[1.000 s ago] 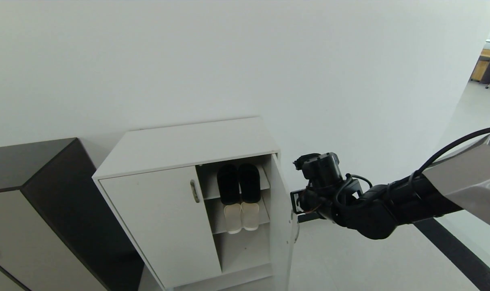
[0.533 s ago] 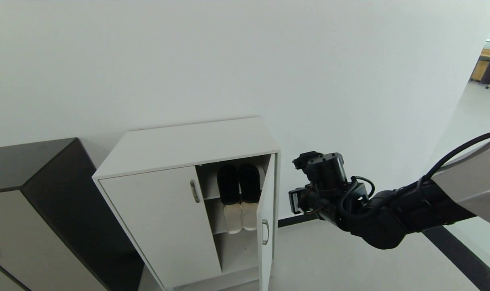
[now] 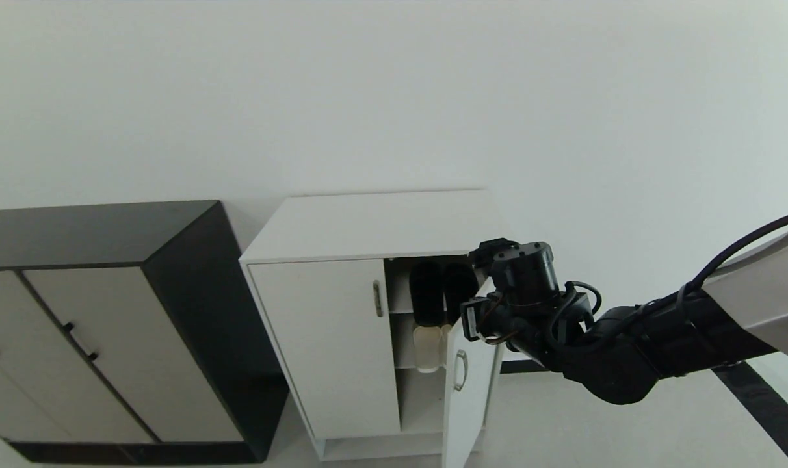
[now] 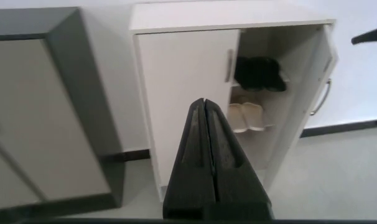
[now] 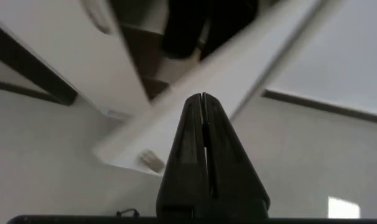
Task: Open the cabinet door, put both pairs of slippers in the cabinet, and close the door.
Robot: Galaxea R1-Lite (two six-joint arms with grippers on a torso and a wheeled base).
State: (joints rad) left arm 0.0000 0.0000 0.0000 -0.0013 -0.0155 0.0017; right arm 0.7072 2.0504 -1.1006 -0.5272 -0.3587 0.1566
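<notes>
In the cabinet point(image 3: 368, 224), black slippers point(image 3: 435, 292) sit on an upper shelf, white slippers point(image 3: 428, 348) below. The door point(image 3: 469, 390) stands ajar; the right gripper point(image 5: 203, 102), fingers together, seems to touch its top. The left gripper point(image 4: 204, 106) is pinched together too.

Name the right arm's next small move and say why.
Probably push the right door shut with the right gripper, which sits closed by its upper edge. The door stands partly open, and the black slippers and pale slippers already lie inside the cabinet.
</notes>
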